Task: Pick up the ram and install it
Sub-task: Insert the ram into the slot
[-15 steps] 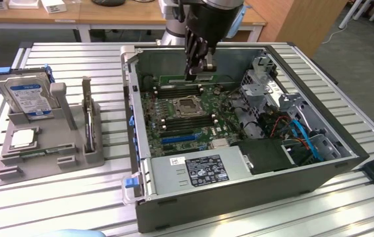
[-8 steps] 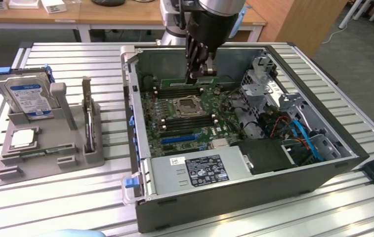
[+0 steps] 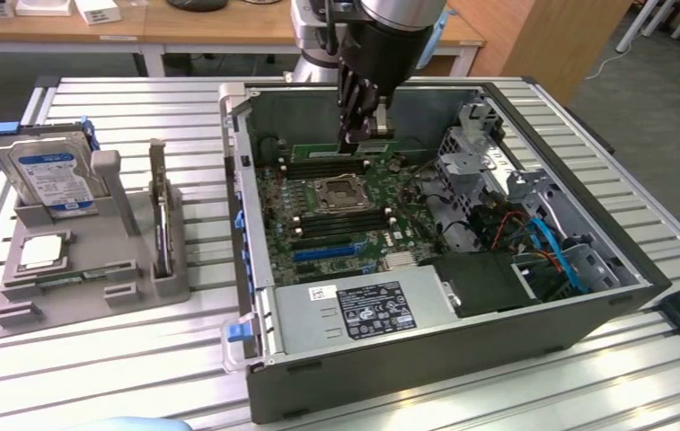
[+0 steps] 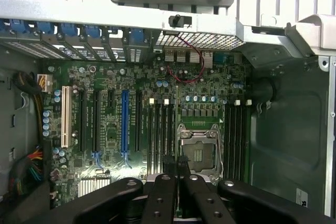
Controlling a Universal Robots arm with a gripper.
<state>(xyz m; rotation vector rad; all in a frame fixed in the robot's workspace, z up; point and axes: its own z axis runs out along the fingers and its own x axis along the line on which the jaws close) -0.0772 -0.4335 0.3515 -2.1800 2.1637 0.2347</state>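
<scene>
Holding slim green ram stick (image 3: 315, 145) | black gripper (image 3: 361, 135) jaws squeezed tight on it | inside open grey metal computer case (image 3: 436, 368)

The computer case (image 3: 627, 269) lies open on the worktop (image 3: 136, 368). To the exterior view's left of the case stands a holder (image 3: 88, 314). A hard drive (image 3: 52, 175) and a card (image 3: 160, 211) stand upright in it, and a spare stick (image 3: 70, 278) lies in it. Inside the case, the socket (image 3: 342, 189) sits mid-board, with the power supply (image 3: 364, 310) at the near end. At the case's far end, behind the socket, the tool (image 3: 364, 135) grips the ram stick (image 3: 315, 144) over the slots.
</scene>
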